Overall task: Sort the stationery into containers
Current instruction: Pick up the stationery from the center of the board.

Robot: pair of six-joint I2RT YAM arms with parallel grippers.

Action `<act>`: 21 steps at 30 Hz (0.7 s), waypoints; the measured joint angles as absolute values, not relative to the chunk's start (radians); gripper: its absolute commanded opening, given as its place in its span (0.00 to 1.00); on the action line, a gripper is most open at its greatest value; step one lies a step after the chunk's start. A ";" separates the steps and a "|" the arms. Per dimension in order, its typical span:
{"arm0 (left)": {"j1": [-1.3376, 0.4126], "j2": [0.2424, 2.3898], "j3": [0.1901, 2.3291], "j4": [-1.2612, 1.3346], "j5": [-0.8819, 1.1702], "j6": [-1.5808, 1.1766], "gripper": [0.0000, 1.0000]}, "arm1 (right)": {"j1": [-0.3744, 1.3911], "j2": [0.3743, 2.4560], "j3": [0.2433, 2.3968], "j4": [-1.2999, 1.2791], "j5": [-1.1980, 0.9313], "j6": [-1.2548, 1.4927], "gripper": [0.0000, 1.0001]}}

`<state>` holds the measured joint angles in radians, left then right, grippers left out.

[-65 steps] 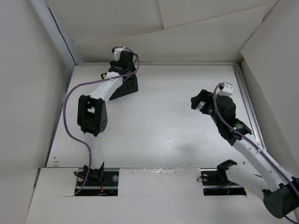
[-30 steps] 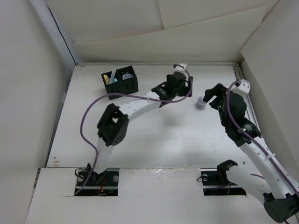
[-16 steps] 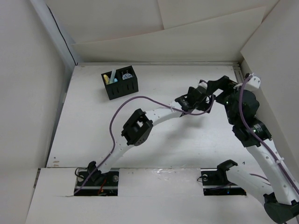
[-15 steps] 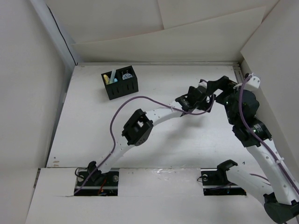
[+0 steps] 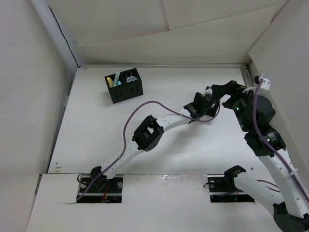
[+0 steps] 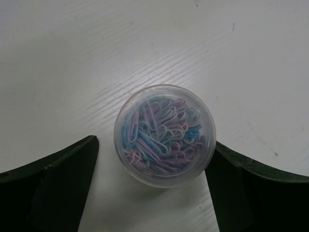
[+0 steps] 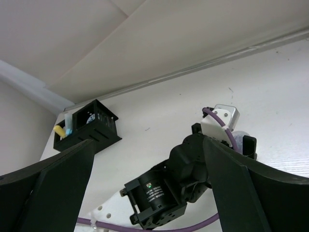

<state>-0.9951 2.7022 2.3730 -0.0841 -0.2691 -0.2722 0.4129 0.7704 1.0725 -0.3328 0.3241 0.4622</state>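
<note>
A small round clear tub (image 6: 164,135) full of pastel paper clips stands on the white table. In the left wrist view it sits between the fingers of my open left gripper (image 6: 154,142). The right finger (image 6: 251,193) is at its side and the left finger (image 6: 63,183) is a little apart. In the top view the left gripper (image 5: 205,104) covers the tub. My right gripper (image 5: 223,92) is open and empty, raised just right of the left wrist. The black organiser box (image 5: 124,85) at the back left holds a yellow stick (image 5: 110,81), a light blue stick (image 5: 117,80) and a round grey-white piece (image 5: 129,79).
The left arm (image 5: 149,133) stretches diagonally across the table's middle with its purple cable looped above it. White walls enclose the table; the right wall and a rail (image 5: 251,82) are close behind the right gripper. The right wrist view shows the left wrist (image 7: 193,169) and the box (image 7: 87,128).
My left arm has swung from the organiser box across to the right and settled over the round tub. My right gripper has risen higher above the table.
</note>
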 measured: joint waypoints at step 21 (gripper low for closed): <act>-0.995 2.491 2.006 0.086 -0.383 -0.276 0.28 | 0.413 0.771 1.020 -0.311 0.211 0.440 0.99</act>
<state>-0.9951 2.4912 2.0056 0.0860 -0.3828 -0.2756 0.4129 0.7708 1.0203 -0.3107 0.2111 0.4400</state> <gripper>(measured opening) 0.548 0.990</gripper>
